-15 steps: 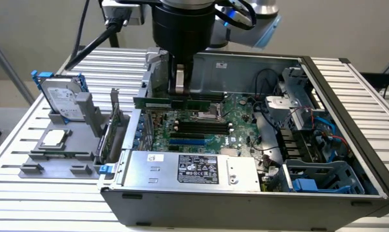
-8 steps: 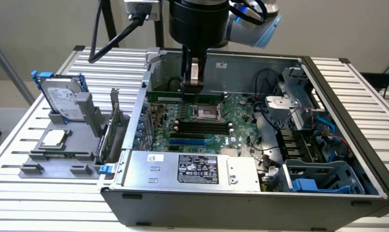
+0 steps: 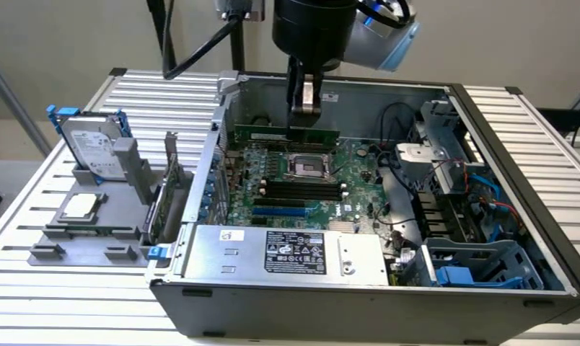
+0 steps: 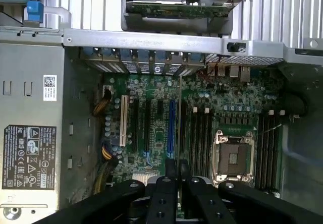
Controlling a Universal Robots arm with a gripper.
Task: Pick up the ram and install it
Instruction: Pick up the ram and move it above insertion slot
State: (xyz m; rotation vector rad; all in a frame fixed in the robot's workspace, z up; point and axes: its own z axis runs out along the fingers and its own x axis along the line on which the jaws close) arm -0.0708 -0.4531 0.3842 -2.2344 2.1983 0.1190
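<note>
The tool hides the top middle of the ram.

the hand grips the ram edge-on above the green motherboard.

We see a bench of ribbed bare metal slats with a satin sheen, and on it a case of matt grey sheet metal. The ram is smooth green circuit board, faintly glossy; the end effector is matt black. At nine o'clock from the case, a dull grey plastic holder carries a hard drive with a shiny metal face
</note>
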